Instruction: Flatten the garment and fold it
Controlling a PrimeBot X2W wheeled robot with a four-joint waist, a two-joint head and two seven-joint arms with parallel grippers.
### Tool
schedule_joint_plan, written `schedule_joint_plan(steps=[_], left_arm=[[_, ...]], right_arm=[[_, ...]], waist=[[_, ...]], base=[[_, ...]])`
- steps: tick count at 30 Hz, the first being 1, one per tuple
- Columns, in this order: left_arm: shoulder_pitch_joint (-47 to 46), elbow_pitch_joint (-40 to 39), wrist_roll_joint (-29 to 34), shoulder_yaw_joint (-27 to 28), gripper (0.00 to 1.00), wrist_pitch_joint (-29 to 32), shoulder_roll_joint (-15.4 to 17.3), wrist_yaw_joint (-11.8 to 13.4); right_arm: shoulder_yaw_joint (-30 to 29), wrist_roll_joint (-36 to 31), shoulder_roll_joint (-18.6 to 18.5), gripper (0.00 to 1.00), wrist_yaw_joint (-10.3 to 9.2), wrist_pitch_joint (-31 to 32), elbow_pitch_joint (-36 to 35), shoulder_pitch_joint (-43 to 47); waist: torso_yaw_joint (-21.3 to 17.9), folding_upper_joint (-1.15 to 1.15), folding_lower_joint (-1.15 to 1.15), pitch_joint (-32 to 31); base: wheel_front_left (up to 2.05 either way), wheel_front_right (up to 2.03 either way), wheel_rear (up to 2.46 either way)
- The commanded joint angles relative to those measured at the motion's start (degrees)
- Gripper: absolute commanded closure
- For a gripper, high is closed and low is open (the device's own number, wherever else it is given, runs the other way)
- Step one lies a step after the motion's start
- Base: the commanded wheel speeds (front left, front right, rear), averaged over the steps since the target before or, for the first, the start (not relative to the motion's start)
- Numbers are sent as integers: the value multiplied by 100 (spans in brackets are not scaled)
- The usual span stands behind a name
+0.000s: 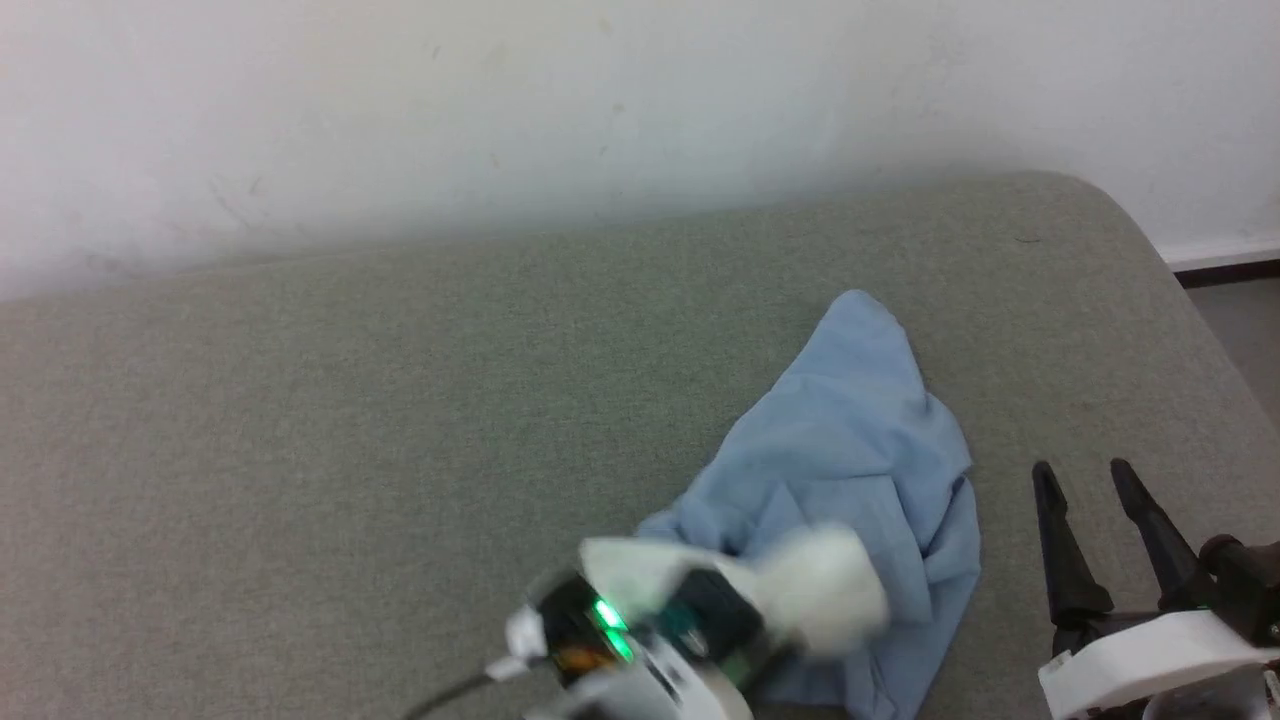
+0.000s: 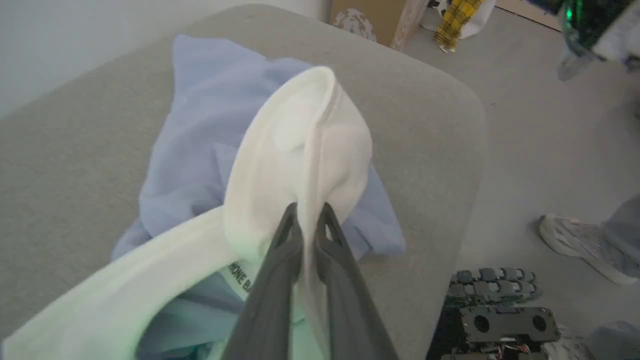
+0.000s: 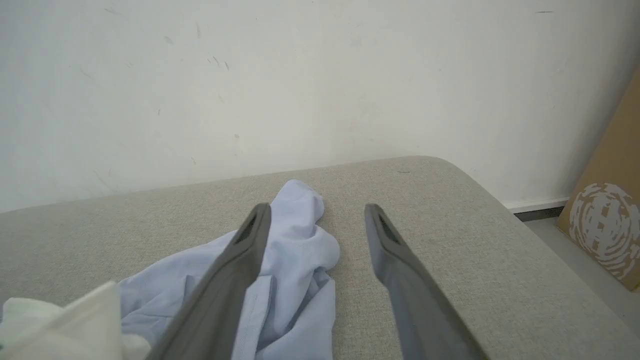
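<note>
Garment (image 1: 860, 430) on grey-green cushion (image 1: 300, 400), scuffed white wall (image 1: 400, 100) behind; perhaps cardboard (image 3: 610, 225) beside

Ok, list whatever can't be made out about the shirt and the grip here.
- Head view: white collar smeared by motion blur, hiding the grip point.
- Left wrist view: label print cut off by collar and the left gripper.
- Right wrist view: garment partly behind a finger of the right gripper, cut by bottom edge.
</note>
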Motion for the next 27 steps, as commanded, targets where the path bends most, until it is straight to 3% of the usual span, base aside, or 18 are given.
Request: schedule_joint_plan(steps=[1, 4, 5, 6, 7, 13, 18, 22, 27], left_arm=[[129, -50, -178, -283, 100, 108, 58, -41], [188, -57, -728, -1181, 100, 536, 348, -44], [183, -40, -885, -1370, 96, 616, 430, -44], [161, -32, -981, -1494, 17, 618, 497, -44], [137, -37, -1042, -1565, 0, 558, 546, -44], [-39, -337, -1064, -1468, 0, -132, 650, -27], [-229, -516, -997, -936, 0, -501, 708, 345], [-387, -196, -1062, -629, 0, -443, 751, 576], [-666, 518, -1266, -709, 0, -28, 602, 434]], right_arm=[[-13, -13, 17, 0, -3, -2, -27, -57], [1, -18, 17, 0, -3, 16, -50, -72], [4, -19, 17, 0, -3, 21, -53, -75], [5, -20, 17, 0, -3, 23, -56, -78], [5, -22, 17, 0, -3, 25, -59, -78], [-77, -42, 17, 0, -3, 33, -86, -18], [-63, -44, 17, 0, -3, 45, -111, -12], [-28, -81, 17, 0, -3, 64, -146, -31], [-10, -138, 17, 0, -3, 108, -184, -50]], waist=[[41, 0, 0, -1], [85, 0, 0, 11], [96, 0, 0, 13], [106, 0, 0, 12], [116, 0, 0, 13], [215, 0, 0, -11], [261, 0, 0, -30], [256, 0, 0, -7], [248, 0, 0, 63]], base=[[0, 0, 0], [0, 0, 0], [0, 0, 0], [0, 0, 0], [0, 0, 0], [0, 0, 0], [0, 0, 0], [0, 0, 0], [0, 0, 0]])
